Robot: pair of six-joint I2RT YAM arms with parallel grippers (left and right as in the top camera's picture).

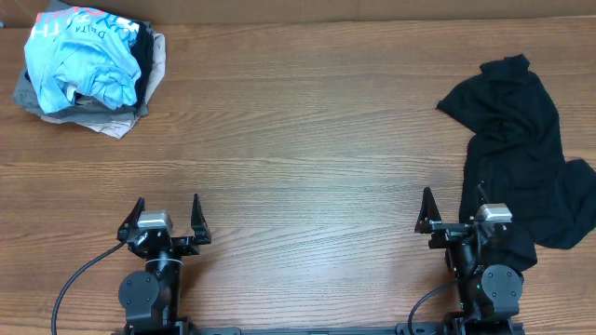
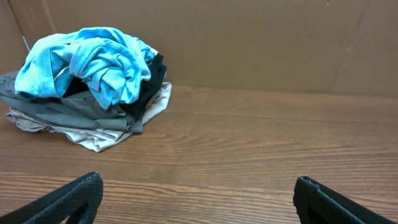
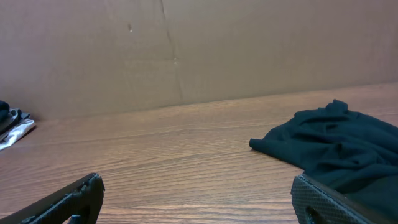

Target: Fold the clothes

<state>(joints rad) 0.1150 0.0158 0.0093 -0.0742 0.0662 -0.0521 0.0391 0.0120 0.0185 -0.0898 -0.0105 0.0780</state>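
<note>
The black garment (image 1: 521, 140) is lying crumpled at the right side of the table (image 1: 307, 140), its near part reaching just beside the right arm. A pile of clothes (image 1: 88, 70), with a light blue piece on top, is sitting in the far left corner. The left gripper (image 1: 168, 201) and the right gripper (image 1: 453, 197) are being held near the front edge, both with fingers spread wide and nothing between them. The fabric is being judged soft, light and limp, so it is probably going to sag and drag when lifted. A hold is best taken at an edge or corner, likely the pointed end toward the table's middle, with only one layer being pinched.
</note>
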